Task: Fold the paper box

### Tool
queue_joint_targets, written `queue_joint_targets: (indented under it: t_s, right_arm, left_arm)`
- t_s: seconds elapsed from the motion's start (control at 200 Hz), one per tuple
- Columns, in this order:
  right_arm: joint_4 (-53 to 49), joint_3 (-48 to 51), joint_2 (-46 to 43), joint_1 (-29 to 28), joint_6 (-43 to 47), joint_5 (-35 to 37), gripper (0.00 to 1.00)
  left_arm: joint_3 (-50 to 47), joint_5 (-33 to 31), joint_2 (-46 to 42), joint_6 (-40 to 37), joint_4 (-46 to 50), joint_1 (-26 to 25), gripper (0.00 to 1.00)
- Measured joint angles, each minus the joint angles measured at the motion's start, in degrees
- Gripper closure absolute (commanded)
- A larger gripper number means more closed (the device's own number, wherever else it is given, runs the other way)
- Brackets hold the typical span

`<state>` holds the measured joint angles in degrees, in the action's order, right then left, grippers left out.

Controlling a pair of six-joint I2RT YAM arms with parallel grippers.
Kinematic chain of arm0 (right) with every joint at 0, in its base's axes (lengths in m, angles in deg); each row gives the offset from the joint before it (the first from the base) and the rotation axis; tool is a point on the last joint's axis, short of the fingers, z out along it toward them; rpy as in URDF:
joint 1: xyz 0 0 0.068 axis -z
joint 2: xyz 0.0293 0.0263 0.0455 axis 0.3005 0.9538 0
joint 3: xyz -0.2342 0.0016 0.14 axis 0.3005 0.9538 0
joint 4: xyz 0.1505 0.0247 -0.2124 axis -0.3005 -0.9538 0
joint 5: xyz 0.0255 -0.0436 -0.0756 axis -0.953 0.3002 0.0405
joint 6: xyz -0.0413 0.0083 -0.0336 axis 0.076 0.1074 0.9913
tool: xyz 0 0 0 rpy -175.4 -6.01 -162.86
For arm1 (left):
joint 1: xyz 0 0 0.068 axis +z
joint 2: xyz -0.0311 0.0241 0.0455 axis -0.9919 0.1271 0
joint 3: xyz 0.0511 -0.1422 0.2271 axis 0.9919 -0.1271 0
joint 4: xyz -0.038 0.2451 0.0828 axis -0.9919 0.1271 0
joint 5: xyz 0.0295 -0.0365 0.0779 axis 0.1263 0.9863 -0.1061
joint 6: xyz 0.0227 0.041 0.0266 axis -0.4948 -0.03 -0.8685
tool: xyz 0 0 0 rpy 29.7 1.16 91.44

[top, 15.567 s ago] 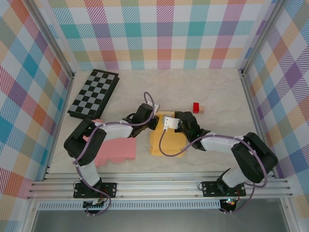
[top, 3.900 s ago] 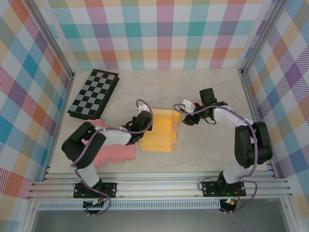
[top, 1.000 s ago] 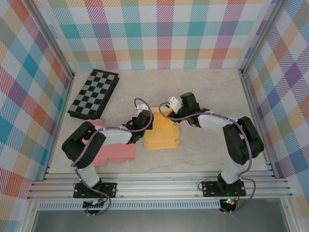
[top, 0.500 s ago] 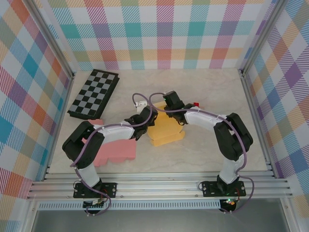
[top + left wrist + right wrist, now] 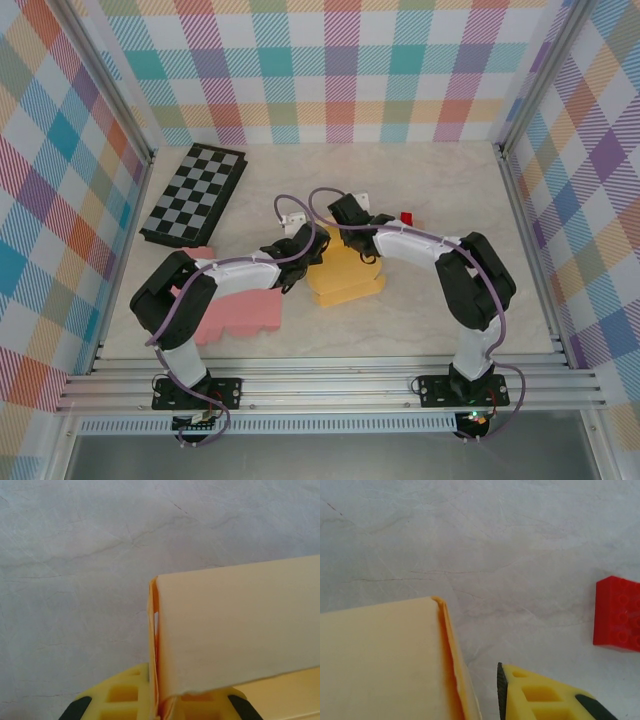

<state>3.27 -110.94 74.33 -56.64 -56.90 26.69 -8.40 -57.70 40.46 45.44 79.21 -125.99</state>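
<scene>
Paper box, part-folded, close to the table's centre.
I see the paper box (image 5: pixel 347 280) as pale yellow-orange card, its flat part lying on the table with a wavy edge toward 5 o'clock. On my left wrist view a smooth panel (image 5: pixel 235 640) stands raised, with doubled layers along its 9 o'clock edge.

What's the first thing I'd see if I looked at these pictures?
The yellow paper box in the middle of the table, with the left arm and the right arm both bent in toward it. Next, the black-and-white checkerboard at the far left.
</scene>
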Motion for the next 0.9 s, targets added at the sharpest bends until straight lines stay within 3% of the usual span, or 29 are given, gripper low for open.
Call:
queue_joint_targets:
  t_s: [0.255,0.6,0.745,0.9]
  right_arm:
    - [1.95,2.8,-1.68,1.42,-3.06,-6.95,0.65]
    - [10.05,11.65,-5.57,3.19,2.82,-13.84,0.65]
    - [11.85,12.17,-5.57,3.23,4.98,-14.14,0.67]
    - [12.87,12.17,-5.57,3.21,6.69,-12.13,0.75]
  left_arm:
    - [0.24,-0.31,0.0,1.86,2.32,0.04,1.0]
    - [0.72,0.0,0.2,3.32,3.37,0.07,1.0]
    - [0.81,0.22,0.2,4.24,3.69,0.09,1.0]
    - [0.83,0.98,0.2,4.76,3.61,0.09,1.0]
